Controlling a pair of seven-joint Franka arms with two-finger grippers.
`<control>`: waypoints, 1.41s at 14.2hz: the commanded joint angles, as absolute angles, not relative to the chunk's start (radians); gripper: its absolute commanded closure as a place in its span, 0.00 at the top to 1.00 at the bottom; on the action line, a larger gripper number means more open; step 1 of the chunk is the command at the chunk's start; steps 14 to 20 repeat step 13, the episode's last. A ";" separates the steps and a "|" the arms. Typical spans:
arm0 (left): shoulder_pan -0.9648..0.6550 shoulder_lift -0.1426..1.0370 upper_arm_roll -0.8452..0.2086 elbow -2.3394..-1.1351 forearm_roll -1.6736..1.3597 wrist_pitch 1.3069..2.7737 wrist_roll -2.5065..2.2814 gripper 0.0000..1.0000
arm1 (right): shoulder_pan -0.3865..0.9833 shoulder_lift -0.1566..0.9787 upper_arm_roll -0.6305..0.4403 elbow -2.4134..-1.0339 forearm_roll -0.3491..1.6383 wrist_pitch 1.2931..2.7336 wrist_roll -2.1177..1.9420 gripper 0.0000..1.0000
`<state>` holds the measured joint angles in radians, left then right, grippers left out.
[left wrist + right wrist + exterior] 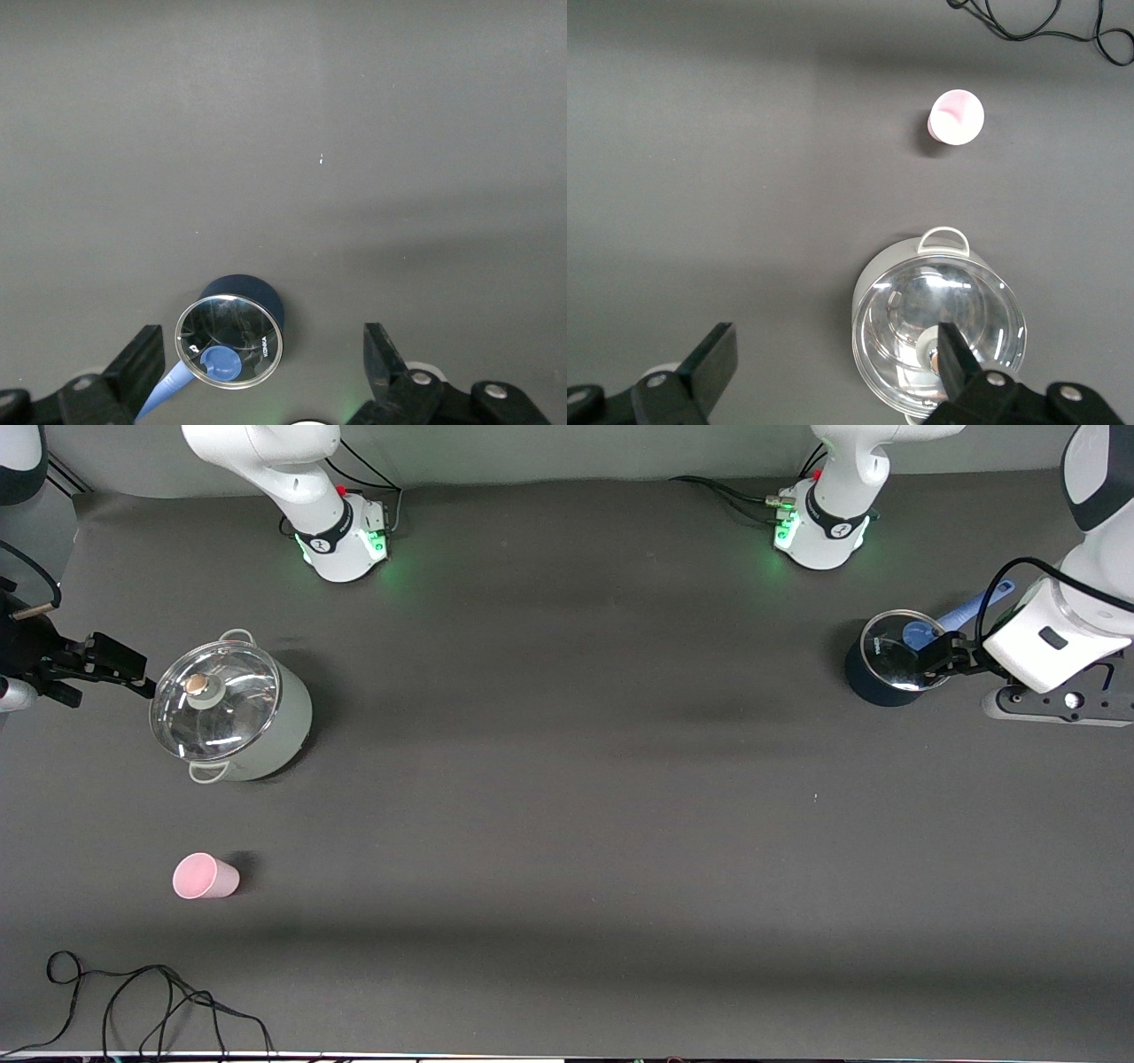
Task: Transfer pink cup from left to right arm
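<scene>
On the dark table, your pink cup [205, 876] stands upright at about 8 o'clock, near the right arm's end. The right gripper [133, 677] hangs empty, jaws wide, much closer than the left gripper [941, 657], likewise wide.

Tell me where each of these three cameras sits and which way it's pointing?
Front view: high across the table, facing both arm bases; shows the pink cup.
Left wrist view: looks down past the open left gripper onto the blue saucepan.
Right wrist view: looks down past the open right gripper onto the lidded pot; shares the cup with the front.
</scene>
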<state>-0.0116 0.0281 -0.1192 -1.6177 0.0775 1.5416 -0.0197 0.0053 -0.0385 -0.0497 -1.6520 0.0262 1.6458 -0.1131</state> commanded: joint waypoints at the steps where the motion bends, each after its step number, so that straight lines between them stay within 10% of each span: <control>1: 0.000 0.006 -0.121 -1.649 0.066 1.557 -0.035 1.00 | 0.012 -0.041 -0.057 -1.641 0.011 1.631 -0.129 1.00; 20: 0.049 0.005 -0.120 -1.658 -0.026 1.566 -0.022 1.00 | 0.012 -0.040 -0.057 -1.640 0.011 1.632 -0.129 1.00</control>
